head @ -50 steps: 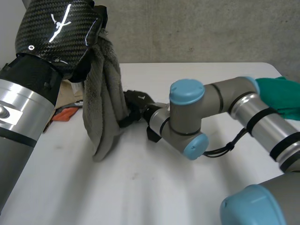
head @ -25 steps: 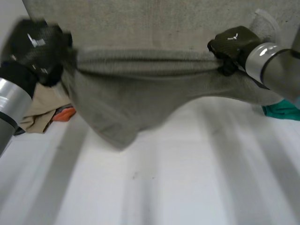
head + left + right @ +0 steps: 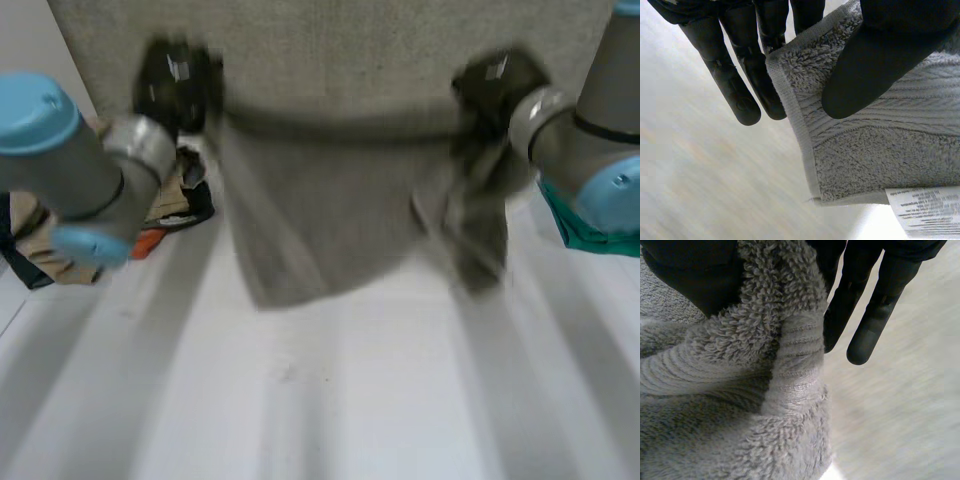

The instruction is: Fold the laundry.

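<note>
1. Towel hangs in the air across the upper middle of the head view, above the table.
2. Upper left: the left hand pinches one top corner between thumb and fingers. A white tag is near that corner.
3. Just below it lie more clothes.
4. Upper right: the right hand clamps the other end, all bunched up.
5. Far right lies a green cloth.
6. No fold is made yet. I think laying the towel flat comes next.

Rough, loopy terry towel with a ribbed woven band; perhaps papery label; smooth matt table.
</note>
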